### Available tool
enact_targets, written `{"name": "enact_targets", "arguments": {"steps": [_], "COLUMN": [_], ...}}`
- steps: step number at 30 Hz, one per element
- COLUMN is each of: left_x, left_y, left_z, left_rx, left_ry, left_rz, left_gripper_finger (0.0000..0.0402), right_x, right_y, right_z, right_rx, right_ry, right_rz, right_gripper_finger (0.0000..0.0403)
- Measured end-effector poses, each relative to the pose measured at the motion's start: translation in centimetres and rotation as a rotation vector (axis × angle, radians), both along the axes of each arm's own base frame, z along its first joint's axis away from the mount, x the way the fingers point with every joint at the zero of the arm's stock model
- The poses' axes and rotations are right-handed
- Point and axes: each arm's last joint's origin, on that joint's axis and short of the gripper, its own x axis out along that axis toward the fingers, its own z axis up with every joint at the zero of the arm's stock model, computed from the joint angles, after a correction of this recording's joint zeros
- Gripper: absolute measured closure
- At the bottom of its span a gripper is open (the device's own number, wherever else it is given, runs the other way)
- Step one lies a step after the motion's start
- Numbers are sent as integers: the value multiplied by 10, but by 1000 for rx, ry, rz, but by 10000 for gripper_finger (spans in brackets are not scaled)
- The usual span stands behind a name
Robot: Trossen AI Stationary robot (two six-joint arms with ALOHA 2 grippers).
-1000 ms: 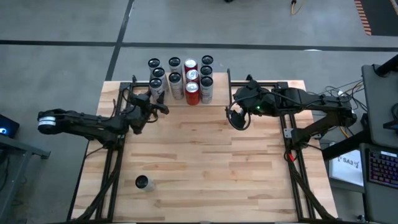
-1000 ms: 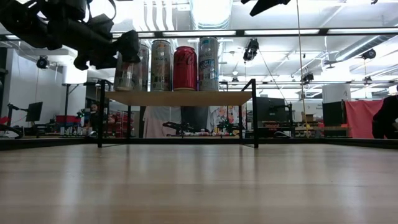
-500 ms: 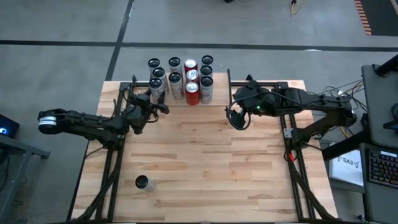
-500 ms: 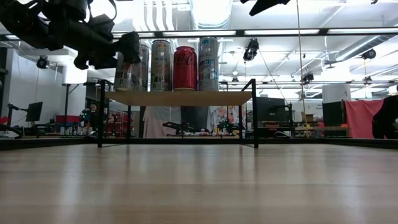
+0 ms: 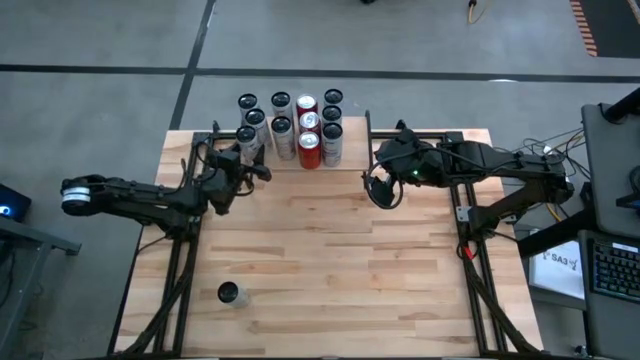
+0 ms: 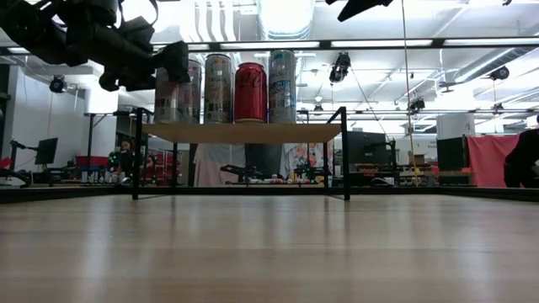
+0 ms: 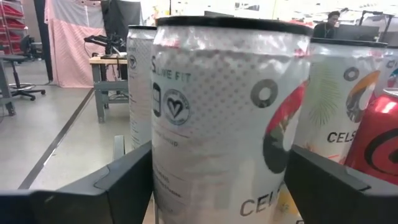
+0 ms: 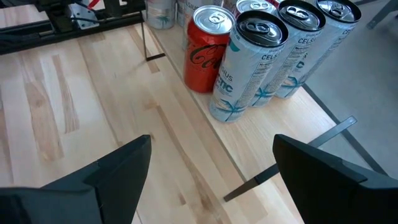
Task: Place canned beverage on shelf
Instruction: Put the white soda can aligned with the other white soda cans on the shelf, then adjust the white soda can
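Now the small wooden-topped shelf [image 6: 244,132] carries upright cans, among them a red cola can [image 6: 250,92]. Left gripper [image 5: 246,164] straddles a white Celsius can [image 7: 227,118], fingers released, gaps visible. Right gripper [image 5: 381,189] hangs spread, empty.

A red can [image 5: 309,150] stands among white-and-silver cans [image 5: 283,137] on the pale wooden shelf [image 6: 244,132] with black legs, at the blond plank tabletop's [image 5: 330,260] far edge.

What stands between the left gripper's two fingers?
A white Celsius can on the shelf, with small gaps to both fingers of the left gripper, seen in the left wrist view.
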Motion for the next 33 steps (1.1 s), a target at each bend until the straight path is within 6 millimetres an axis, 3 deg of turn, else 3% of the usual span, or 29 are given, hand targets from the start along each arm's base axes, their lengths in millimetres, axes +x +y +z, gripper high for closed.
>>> {"name": "enact_targets", "arguments": {"steps": [7,20,26,33], "left_x": [-1,4,9,3], "left_y": [-1,-17,-31,-26], "left_z": [7,61,102,161], "left_rx": [15,69,87,75], "left_ry": [1,56,117,291], "left_rz": [-4,-1,-63,-76], "left_gripper_finger": [80,78,79,96], "right_x": [0,-4,-10,-23], "right_y": [0,0,1,2], "right_z": [0,3,7,11], "right_rx": [0,-2,18,50], "right_ry": [0,-12,-25,-20], "right_rz": [0,4,20,39], "right_gripper_finger": [77,77,77,77]}}
